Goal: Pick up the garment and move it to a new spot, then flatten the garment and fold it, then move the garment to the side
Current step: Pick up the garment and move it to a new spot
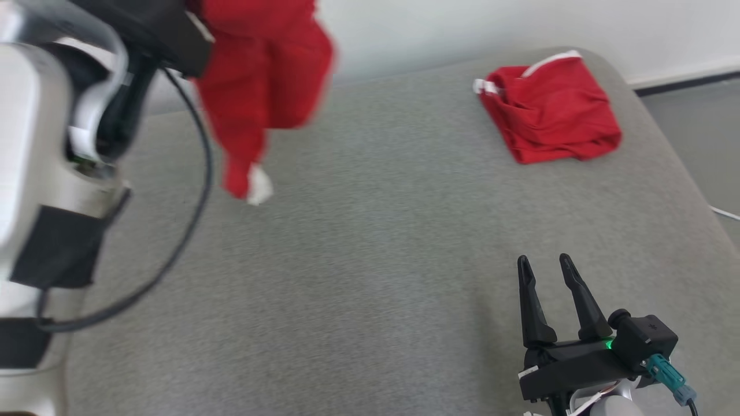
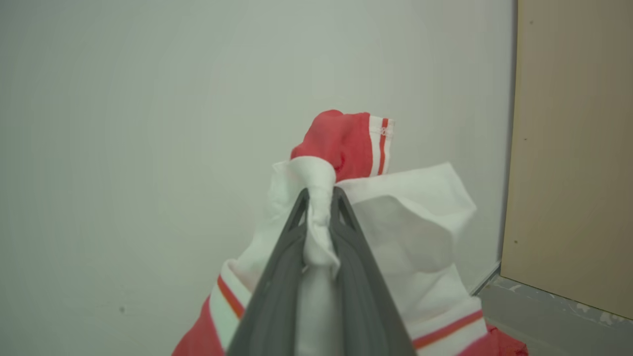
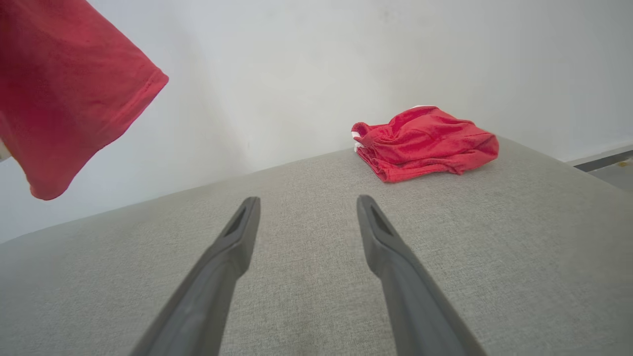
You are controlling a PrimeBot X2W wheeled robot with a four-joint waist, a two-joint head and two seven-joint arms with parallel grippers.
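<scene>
- Closest to the lens in the head view, the left arm's one pale forearm [image 1: 34, 173] is taking up the left edge, with one black cable [image 1: 199, 190] looping beside it.
- One left end effector [image 2: 320, 190] is clenching its two dark fingers on a bunched white fold of the garment [image 2: 346, 143]. Red fabric with red-and-white striped trim is sticking out past the tips.
- That garment is hanging in the air from this grip above the far left part of the grey cushioned surface [image 1: 376, 260]. Its red body is drooping and blurred, and its lower end is hanging clear of the surface in the right wrist view.
- One right end effector [image 1: 543, 263] is hovering released low over the near right part of the surface, its two fingers spread with nothing between them.
- Two red garments are showing in all: the second red garment [image 1: 549, 112] is lying folded at the far right corner, well apart from both end effectors, with white trim showing at its far edge.
</scene>
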